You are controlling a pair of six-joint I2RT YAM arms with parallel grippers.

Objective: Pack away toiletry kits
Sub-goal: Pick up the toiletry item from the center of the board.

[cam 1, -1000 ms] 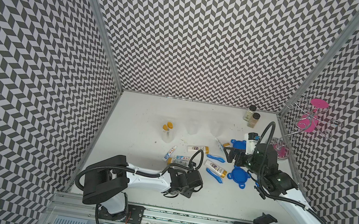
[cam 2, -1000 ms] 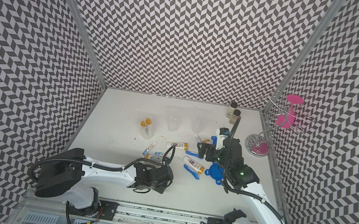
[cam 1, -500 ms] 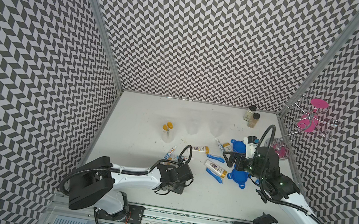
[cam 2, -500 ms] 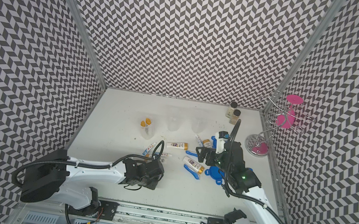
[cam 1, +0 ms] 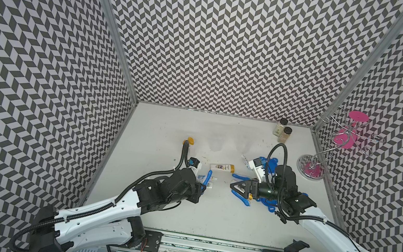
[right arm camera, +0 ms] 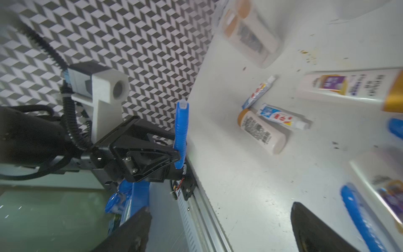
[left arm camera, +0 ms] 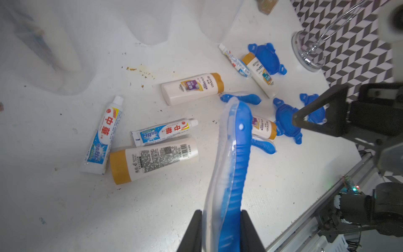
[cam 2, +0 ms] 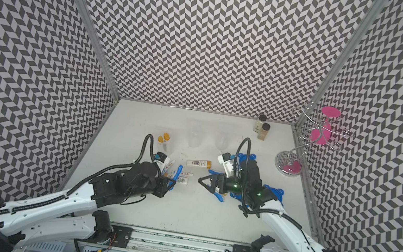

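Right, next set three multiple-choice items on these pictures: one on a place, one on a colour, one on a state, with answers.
1. Where do the spice jars stand? A) by the front rail B) at the back of the table C) inside a cup
2. What colour is the toothbrush in the left gripper? A) red B) green C) blue
3. How is the right gripper? A) open and empty B) shut on a lid C) shut on a tube
Answers: 1 B, they stand at its far edge; 2 C, its handle is plainly blue; 3 A, its jaws stand wide apart with nothing between.
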